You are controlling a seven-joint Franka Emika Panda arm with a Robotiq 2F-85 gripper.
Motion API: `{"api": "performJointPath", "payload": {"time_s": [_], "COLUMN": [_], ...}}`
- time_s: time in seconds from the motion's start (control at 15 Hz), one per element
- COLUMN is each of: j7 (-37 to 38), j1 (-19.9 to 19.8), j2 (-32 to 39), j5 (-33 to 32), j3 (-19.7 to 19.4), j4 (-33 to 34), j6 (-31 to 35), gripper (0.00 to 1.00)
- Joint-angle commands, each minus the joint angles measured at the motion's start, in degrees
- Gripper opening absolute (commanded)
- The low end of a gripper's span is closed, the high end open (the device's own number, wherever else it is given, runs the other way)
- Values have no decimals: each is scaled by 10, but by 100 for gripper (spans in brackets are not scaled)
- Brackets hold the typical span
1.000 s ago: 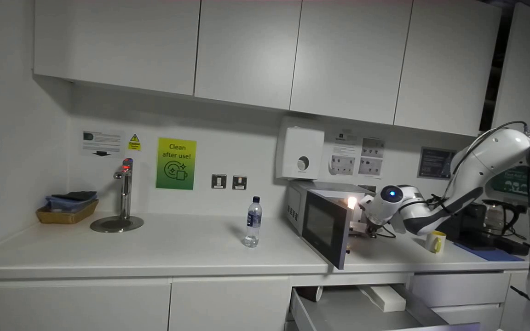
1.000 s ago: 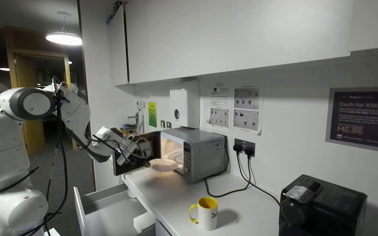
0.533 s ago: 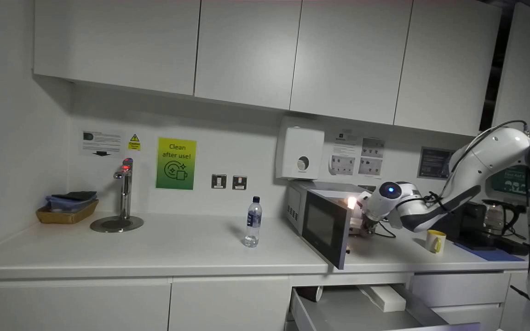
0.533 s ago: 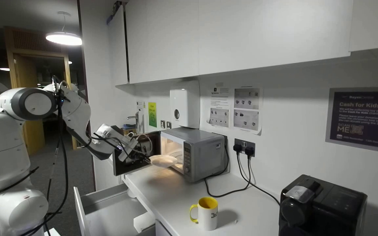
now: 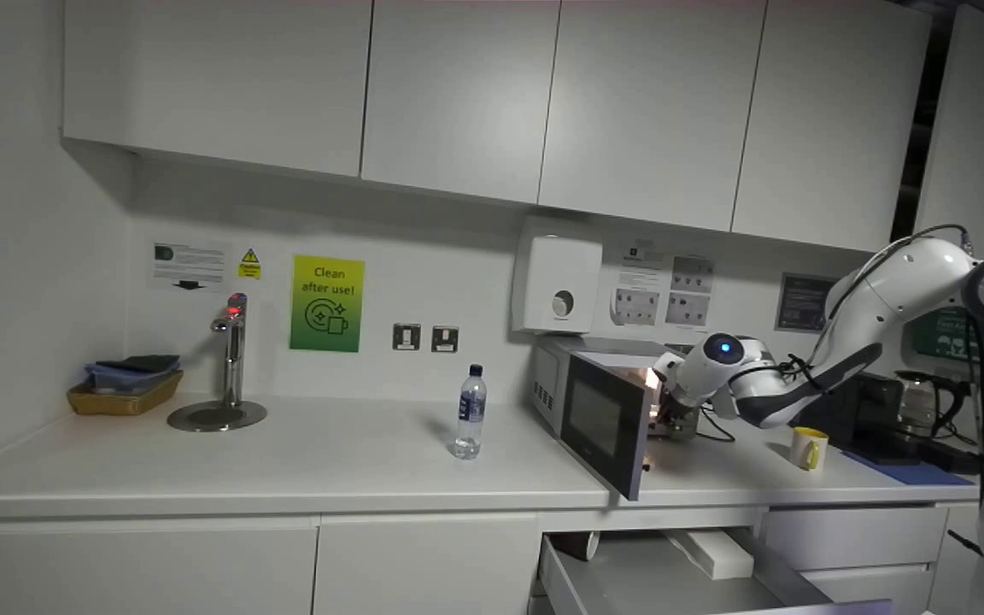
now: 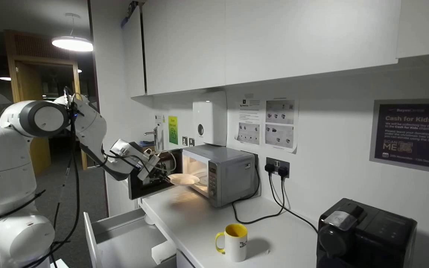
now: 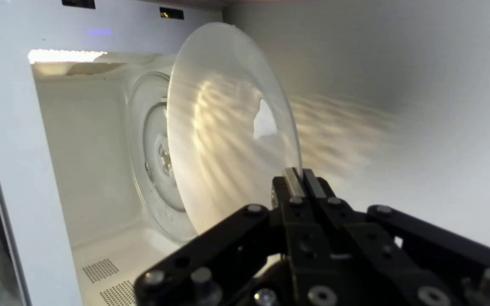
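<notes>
The fingers (image 7: 314, 184) are pinched together on the rim of a pale, round plate (image 7: 223, 136), held above the desk (image 5: 347, 453) between its front edge and a lit microwave (image 6: 235, 178). The microwave's door (image 5: 601, 418) stands open toward that front edge, a yellow-handled mug (image 6: 235, 243) sits near the same edge, and a pulled-out drawer (image 6: 128, 242) lies below it.

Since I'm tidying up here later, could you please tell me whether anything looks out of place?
Yes: below the open microwave door, a drawer stands pulled out with what looks like a cup lying on its side, which seems untidy. The plate in the gripper looks intact.
</notes>
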Motion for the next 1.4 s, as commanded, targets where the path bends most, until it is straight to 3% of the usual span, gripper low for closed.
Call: {"api": "performJointPath", "payload": {"time_s": [0.0,0.27,0.73,0.8,1.33], "j7": [-50,-75,-36,-50,-48], "j1": [-8,-12,-18,-9,-12], "j2": [9,12,25,15,25], "j5": [-5,-20,-111,-77,-90], "j3": [-11,-25,-57,-50,-55], "j4": [20,23,54,28,39], "j6": [36,44,93,68,74], "gripper": [1,1,1,4,4]}}
